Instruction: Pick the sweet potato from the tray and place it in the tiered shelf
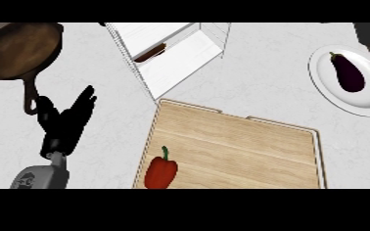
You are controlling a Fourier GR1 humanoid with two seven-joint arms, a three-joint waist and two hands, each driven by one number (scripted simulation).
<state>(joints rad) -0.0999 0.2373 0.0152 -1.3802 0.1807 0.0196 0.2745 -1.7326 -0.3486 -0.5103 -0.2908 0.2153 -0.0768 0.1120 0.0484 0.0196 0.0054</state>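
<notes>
Looks basically done: the brown sweet potato (150, 54) sits inside the white tiered shelf (173, 54), off the wooden tray (239, 142). Left black hand (66, 120) rests open, holding nothing.

one head view looks steeply down on the counter (253, 83); tray (239, 142) nearest, shelf (173, 54) beyond

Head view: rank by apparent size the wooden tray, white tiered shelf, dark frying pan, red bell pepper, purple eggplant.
1. Light wooden tray, largest.
2. White tiered shelf.
3. Dark brown frying pan, partly cut off at the left edge, so its rank is unsure.
4. Red bell pepper and purple eggplant look about alike.
</notes>
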